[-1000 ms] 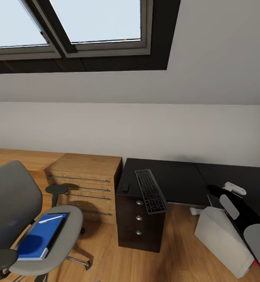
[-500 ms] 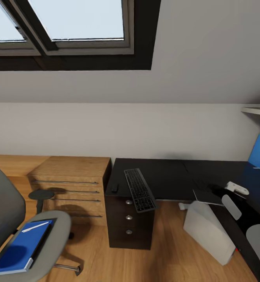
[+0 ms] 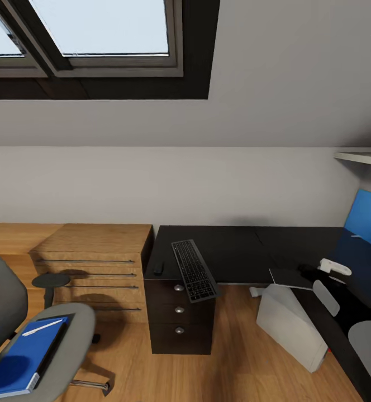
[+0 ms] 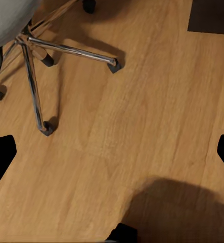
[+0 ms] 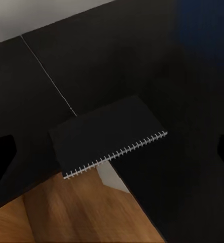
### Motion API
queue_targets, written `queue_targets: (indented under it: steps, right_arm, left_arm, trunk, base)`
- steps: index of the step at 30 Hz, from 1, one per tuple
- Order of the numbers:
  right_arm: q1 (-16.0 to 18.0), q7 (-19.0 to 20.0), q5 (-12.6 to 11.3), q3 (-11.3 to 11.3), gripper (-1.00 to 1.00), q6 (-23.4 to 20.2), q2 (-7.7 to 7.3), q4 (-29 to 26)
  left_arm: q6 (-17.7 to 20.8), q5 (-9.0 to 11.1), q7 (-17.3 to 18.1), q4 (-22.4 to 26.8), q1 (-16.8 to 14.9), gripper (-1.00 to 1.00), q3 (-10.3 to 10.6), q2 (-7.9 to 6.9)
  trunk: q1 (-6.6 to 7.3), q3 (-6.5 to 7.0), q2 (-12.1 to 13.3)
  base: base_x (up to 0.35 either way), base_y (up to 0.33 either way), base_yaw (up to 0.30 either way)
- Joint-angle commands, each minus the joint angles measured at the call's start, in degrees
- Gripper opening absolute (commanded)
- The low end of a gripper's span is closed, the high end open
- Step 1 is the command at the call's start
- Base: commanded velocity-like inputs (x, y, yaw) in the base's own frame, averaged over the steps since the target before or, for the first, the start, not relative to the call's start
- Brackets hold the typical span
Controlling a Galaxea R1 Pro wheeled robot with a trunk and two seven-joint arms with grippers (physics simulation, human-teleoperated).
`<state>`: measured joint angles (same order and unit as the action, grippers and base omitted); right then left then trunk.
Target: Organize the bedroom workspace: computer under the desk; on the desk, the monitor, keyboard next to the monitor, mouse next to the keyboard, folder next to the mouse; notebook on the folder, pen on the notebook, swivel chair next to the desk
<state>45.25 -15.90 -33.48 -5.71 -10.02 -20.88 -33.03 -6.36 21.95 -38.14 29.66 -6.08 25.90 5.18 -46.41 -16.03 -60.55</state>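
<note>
Bright-blue folder [image 3: 19,357] with a white pen [image 3: 42,327] lies on the grey swivel chair [image 3: 68,340], the dark keyboard [image 3: 194,270] overhanging the glossy black tabletop [image 3: 236,251]; either gripper's opening cannot be told.

readable text: none | keyboard [image 3: 194,270]: key legends too small to make out | folder [image 3: 19,357]: plain blue cover, no lettering | notebook [image 5: 107,135]: dark cover, unmarked | computer [image 3: 289,325]: blank pale case, no brand or label seen
</note>
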Motion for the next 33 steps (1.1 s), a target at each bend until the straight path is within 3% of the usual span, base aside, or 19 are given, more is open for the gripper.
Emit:
queue_targets:
  steps: [1, 5, 10, 18, 33]
  right_arm:
    - [0.03, -0.5, 0.13, -0.5, 1.0, -0.1, -0.08, -0.14]
    - [0.02, -0.51, 0.92, -0.51, 1.0, 0.09, -0.09, -0.2]
    - [0.02, -0.46, 1.08, -0.52, 1.0, 0.21, -0.11, 0.03]
    - [0.02, -0.54, 1.73, -0.78, 1.0, 0.35, 1.1, 0.43]
    - [0.02, -0.52, 1.96, -0.75, 1.0, 0.94, 1.12, 0.49]
  left_arm:
    - [-2.1, 0.5, -0.23, -1.21, -0.07, 1.0, 0.56, -0.12]
    - [-5.67, 0.35, 0.3, -3.08, -0.07, 1.0, 0.77, -0.22]
    - [-6.95, 0.26, 1.9, -4.46, -0.07, 1.0, 0.82, -0.64]
    - [-7.47, 0.32, 2.73, -5.3, -0.07, 1.0, 0.73, -1.4]
    - [-7.33, 0.39, 2.72, -6.35, -0.07, 1.0, 0.67, -1.4]
  trunk:
    - [-0.01, -0.08, -0.05]
    - [-0.01, -0.08, -0.05]
    - [-0.01, -0.08, -0.05]
    - [-0.01, -0.08, -0.05]
    - [-0.01, -0.08, -0.05]
  base:
    - [0.0, 0.0, -0.001]
    - [0.0, 0.0, 0.0]
    - [0.0, 0.0, 0.0]
    - [0.133, 0.0, 0.0]
    - [0.278, 0.0, 0.0]
